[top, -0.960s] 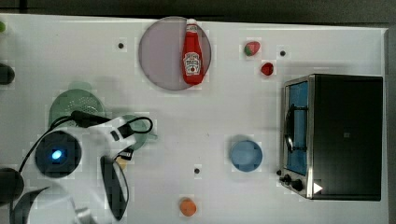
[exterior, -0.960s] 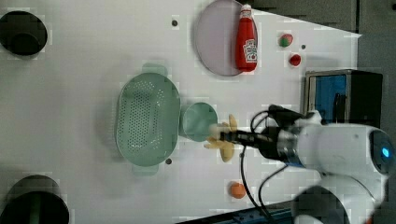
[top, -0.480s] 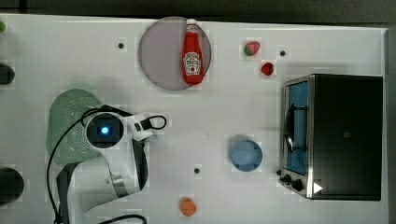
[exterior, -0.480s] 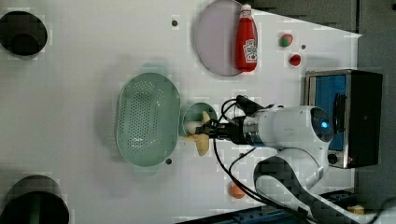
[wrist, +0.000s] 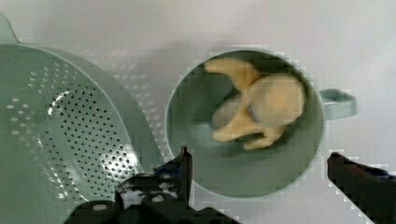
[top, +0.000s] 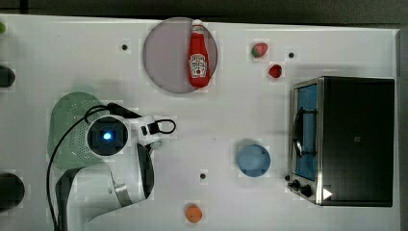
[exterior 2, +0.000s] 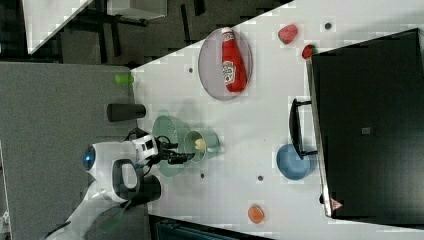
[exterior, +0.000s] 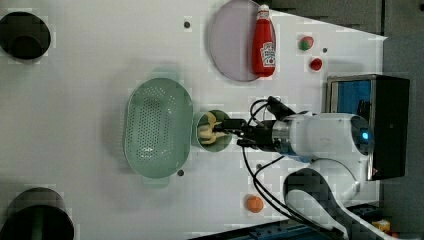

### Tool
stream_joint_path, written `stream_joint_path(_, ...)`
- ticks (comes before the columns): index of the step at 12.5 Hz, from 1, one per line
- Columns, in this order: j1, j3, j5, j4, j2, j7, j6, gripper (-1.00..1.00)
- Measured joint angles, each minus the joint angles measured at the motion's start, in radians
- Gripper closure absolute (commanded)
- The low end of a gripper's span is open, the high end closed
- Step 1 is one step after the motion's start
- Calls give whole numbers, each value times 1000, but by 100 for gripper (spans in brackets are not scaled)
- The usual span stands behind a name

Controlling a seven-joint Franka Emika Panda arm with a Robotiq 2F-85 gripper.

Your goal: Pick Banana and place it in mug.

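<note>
White tabletop [top: 96, 53] runs under everything you see. From the top view, the arm hides the mug, and the ketchup bottle [top: 197, 54] lies on the grey plate [top: 163, 57]. From the left view, the banana [exterior: 209, 131] sits inside the mug [exterior: 212, 131], just beside the colander [exterior: 158, 127]. From the wrist view, the gripper [wrist: 259, 172] stands spread and released, holding nothing, probably just above the rim, with the banana [wrist: 261, 105] below it.

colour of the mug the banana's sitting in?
Dull pale green, handle included. The mug shows best in the wrist view, with the pale yellow banana inside.
</note>
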Motion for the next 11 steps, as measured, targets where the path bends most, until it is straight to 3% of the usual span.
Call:
stream_joint_path(5, 6, 0, -1, 0, -277, 13, -161, -100)
stream_joint_path(8, 25, -99, -11, 92, -434, 18, -406, -100)
stream_joint_path(11, 33, -266, -11, 199, -573, 22, -647, -100)
